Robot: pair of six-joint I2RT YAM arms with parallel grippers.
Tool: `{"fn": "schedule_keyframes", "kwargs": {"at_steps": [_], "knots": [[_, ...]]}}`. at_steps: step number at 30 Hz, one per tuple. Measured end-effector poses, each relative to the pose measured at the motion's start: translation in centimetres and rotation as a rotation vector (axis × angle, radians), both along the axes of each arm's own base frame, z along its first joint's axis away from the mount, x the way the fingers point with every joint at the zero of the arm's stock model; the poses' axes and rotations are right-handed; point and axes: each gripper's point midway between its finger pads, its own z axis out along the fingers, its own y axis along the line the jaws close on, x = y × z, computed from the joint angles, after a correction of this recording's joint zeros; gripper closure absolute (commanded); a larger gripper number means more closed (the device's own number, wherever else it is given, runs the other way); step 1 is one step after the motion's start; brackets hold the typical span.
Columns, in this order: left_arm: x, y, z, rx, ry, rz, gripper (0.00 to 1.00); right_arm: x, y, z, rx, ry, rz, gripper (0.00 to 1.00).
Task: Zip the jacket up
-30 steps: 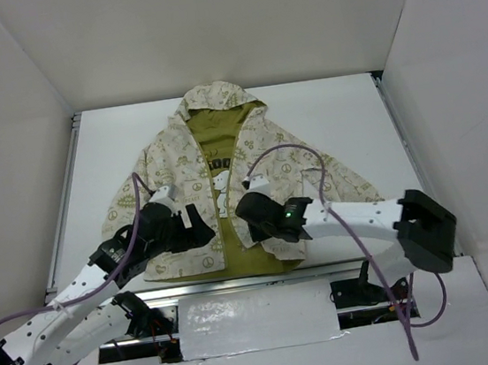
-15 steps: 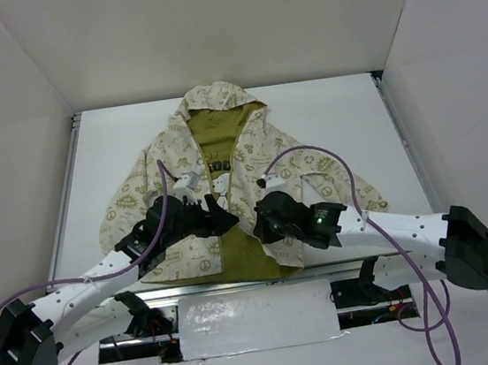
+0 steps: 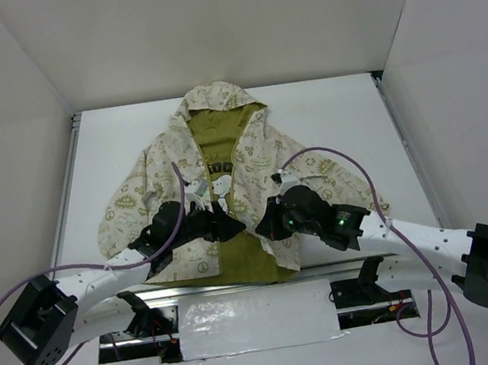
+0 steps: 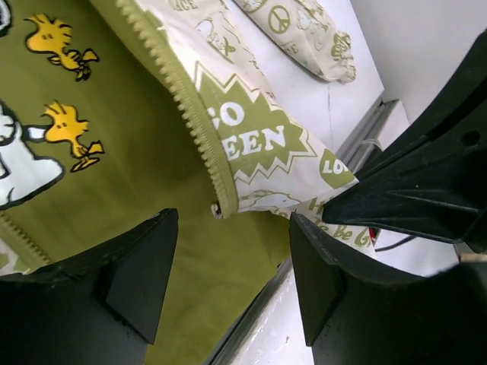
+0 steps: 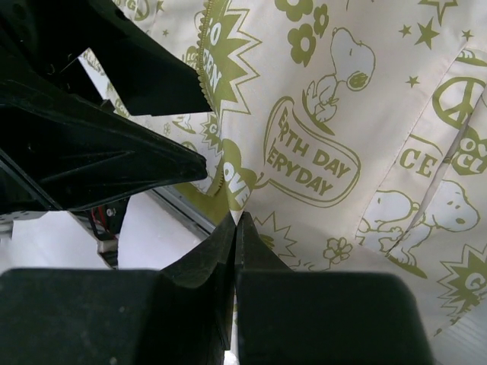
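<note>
The cream jacket [image 3: 158, 171] with olive doodle prints lies open on the table, hood at the far side. An olive T-shirt [image 3: 244, 252] with a white cartoon figure lies inside it. My left gripper [image 3: 225, 226] hovers open over the T-shirt's lower part. In the left wrist view the jaws [image 4: 228, 285] stand wide apart, with the bottom end of the zipper [image 4: 217, 208] on the jacket's panel [image 4: 251, 137] just ahead of them. My right gripper [image 3: 267, 224] is shut on the lower edge of that jacket panel [image 5: 327, 152], pinching a fold at its fingertips [image 5: 237, 220].
The metal rail [image 3: 238, 281] of the table's near edge runs just below both grippers. White walls enclose the table at left, right and back. The left gripper's black body [image 5: 91, 152] is close beside the right gripper. Purple cables arc above both arms.
My left gripper has moved right, from the jacket's left panel to over the T-shirt. My right gripper has risen, still on the right panel.
</note>
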Motion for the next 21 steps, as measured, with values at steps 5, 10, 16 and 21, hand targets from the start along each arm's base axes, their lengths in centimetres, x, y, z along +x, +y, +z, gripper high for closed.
{"fn": "schedule_keyframes", "kwargs": {"at_steps": [5,10,16,21], "knots": [[-0.1,-1.2,0.4,-0.058,-0.007,-0.054,0.27,-0.2,0.2,0.3,0.021,0.003,0.017,1.0],[-0.3,-1.8,0.7,-0.113,-0.018,-0.09,0.4,-0.3,0.6,1.3,0.065,-0.007,0.04,1.0],[-0.6,-2.2,1.1,-0.145,-0.034,-0.121,0.8,-0.2,0.4,1.5,0.08,-0.005,0.043,1.0],[-0.7,-2.1,1.5,-0.15,-0.049,-0.127,0.97,0.3,0.1,1.4,0.076,-0.008,0.03,0.99]]}}
